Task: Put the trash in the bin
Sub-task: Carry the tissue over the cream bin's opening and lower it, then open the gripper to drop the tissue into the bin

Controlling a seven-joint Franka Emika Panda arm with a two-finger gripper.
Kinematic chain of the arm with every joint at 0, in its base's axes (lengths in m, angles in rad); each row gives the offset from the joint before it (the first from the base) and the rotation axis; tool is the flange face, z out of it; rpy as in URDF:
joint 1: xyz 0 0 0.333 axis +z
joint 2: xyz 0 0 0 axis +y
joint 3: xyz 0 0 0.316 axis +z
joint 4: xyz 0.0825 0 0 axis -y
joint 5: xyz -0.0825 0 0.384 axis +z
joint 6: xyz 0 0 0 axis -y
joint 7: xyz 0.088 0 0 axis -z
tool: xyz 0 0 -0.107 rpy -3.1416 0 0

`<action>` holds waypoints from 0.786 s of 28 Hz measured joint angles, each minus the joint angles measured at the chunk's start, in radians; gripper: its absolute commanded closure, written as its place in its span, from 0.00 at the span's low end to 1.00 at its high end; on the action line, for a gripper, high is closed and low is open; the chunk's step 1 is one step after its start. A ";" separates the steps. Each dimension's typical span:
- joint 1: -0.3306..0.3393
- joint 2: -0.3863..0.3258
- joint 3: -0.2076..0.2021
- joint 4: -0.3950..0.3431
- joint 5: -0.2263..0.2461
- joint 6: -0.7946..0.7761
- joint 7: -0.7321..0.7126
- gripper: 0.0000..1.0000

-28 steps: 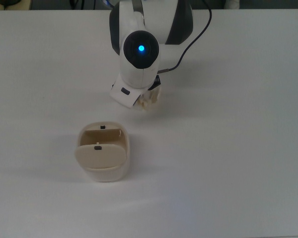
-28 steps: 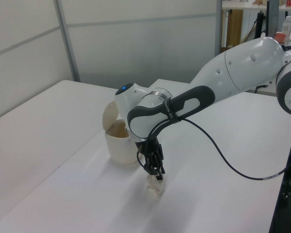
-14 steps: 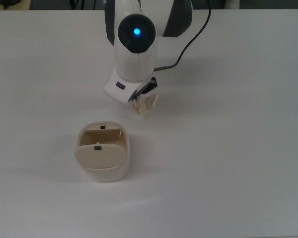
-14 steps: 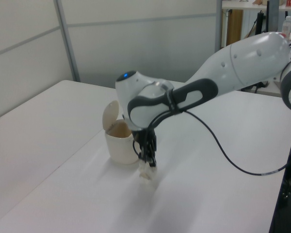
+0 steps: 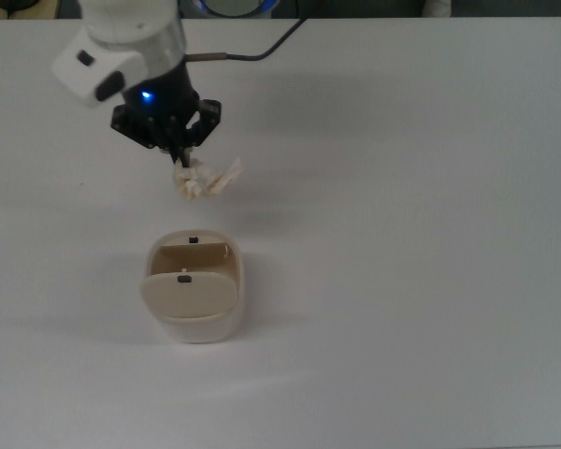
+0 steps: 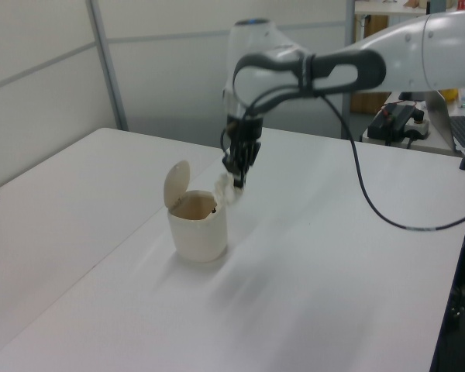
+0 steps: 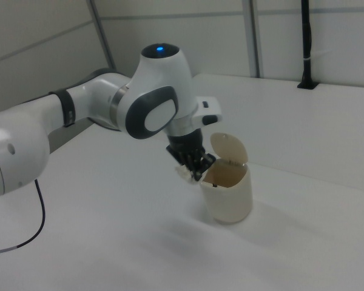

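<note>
One item held: crumpled cream-white trash scrap [image 5: 204, 179]; pinched between my fingertips, hanging off them, clear of the table [image 5: 430, 281]
My gripper [image 5: 181, 161]: jaws narrow, closed on the scrap; pointing down; blue light lit on the wrist
Scrap position: in the air, just beside the bin's rim in the left view; top view puts it above the bin's open end, not over the opening
Bin [image 5: 194, 287]: small cream-beige plastic, upright on the table; flap lid [image 6: 176, 183] raised; mouth open
Cable [image 6: 372, 194]: black, trailing off my arm
</note>
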 measured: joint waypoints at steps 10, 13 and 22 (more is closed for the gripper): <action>-0.026 0.069 0.012 0.003 0.079 0.243 -0.015 0.66; -0.018 0.099 0.015 0.004 0.079 0.271 -0.014 0.00; 0.008 0.116 0.017 0.009 0.079 0.281 -0.014 0.00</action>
